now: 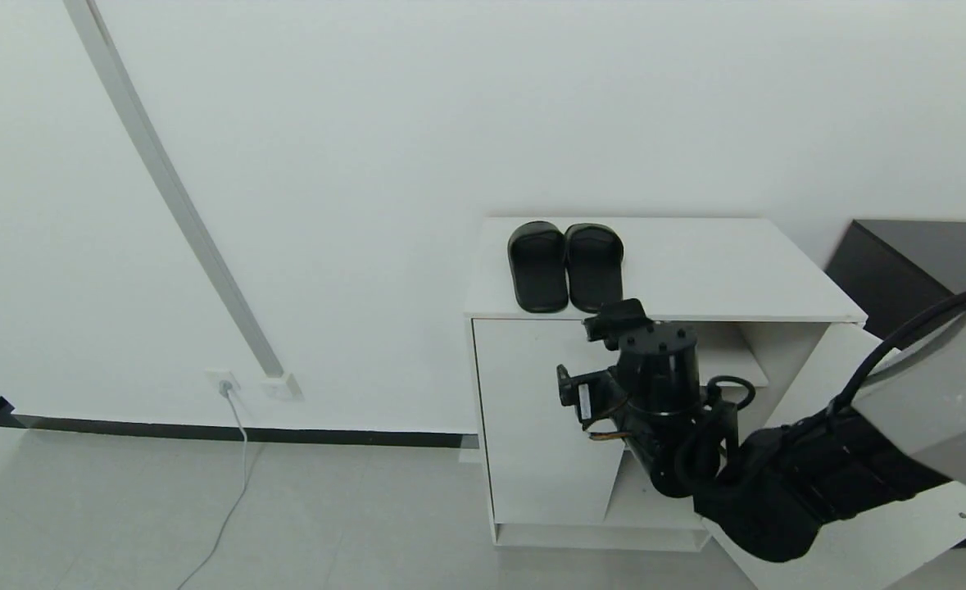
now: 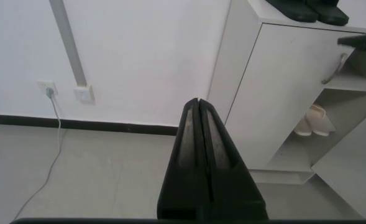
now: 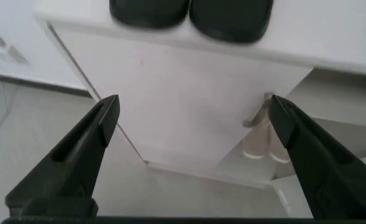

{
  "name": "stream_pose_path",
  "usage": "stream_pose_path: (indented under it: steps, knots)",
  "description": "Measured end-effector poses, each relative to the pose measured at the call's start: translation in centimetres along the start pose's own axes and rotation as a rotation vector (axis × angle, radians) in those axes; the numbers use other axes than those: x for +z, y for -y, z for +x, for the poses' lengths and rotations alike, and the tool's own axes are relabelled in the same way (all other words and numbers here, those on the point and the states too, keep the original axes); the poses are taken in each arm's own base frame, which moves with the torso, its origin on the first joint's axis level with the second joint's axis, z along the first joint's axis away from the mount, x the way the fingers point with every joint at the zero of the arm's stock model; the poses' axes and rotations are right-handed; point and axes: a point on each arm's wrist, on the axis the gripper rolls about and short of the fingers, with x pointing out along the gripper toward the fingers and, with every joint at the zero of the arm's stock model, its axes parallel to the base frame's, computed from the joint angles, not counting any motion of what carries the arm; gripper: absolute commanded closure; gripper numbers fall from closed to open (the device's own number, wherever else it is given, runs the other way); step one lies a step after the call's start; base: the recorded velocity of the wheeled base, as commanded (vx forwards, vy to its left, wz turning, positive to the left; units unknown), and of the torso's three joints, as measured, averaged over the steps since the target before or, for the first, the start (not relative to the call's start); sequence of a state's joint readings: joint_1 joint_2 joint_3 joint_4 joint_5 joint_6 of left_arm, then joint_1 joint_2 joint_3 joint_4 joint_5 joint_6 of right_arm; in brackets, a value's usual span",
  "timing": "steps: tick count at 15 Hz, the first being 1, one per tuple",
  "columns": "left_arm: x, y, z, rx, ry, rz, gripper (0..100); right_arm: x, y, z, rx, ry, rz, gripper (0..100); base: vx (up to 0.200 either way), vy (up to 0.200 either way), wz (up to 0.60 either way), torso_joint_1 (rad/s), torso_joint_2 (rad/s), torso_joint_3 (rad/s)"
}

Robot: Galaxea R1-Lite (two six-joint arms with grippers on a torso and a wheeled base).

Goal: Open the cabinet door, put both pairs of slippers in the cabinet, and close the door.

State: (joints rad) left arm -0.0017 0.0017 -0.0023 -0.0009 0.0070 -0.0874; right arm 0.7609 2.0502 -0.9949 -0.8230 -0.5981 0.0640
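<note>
**Right door open, black pair on top of the cabinet**

The white cabinet (image 1: 696, 262) stands against the wall. Its right door (image 1: 814, 369) is swung open toward the robot, and its left door (image 1: 532, 410) is shut. The black slippers (image 1: 538, 266) lie on the left part of the cabinet top, side by side and touching each other, near the front edge. The second pair, the light slippers (image 2: 313, 121), stands inside the open half on a lower shelf, under the middle shelf.

The right pincer (image 3: 192, 102) is released, with its two fingers spread wide and nothing between them. It is in front of the upper edge of the cabinet, just below the black pair, near the inner edge of the shut door. The door handle (image 3: 257, 118) shows near one of its fingers.

The left pincer (image 2: 199, 106) is clenched, finger against finger, and it grasps nothing. It is well apart from the cabinet, to its left, above the grey floor (image 1: 351, 524).

A wall socket (image 1: 222, 382) with a cable sits low on the wall, and a dark piece of furniture (image 1: 917, 262) stands to the right of the cabinet.
</note>
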Motion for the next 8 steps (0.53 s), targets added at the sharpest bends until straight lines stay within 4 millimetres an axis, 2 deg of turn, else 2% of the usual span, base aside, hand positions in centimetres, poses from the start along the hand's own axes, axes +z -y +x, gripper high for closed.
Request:
stream_pose_path:
  steps: [4, 6, 8]
  knots:
    - [0.0, 0.0, 0.0, -0.001, 0.0, 0.004, 100, 6.0, -0.3, 0.0, -0.031, 0.011, 0.114, 0, 0.0, 0.0, 0.0, 0.0, 0.0, 0.0]
    - [0.0, 0.0, 0.0, -0.002, -0.001, 0.004, 100, 7.4, -0.4, 0.1, -0.048, 0.023, 0.133, 0, 0.0, 0.0, 0.0, 0.0, 0.0, 0.0]
    - [0.0, 0.0, 0.0, -0.003, 0.0, 0.004, 100, 7.6, -0.6, 0.5, -0.057, 0.033, 0.143, 0, 0.2, 0.0, 0.0, 0.002, 0.0, 0.002]
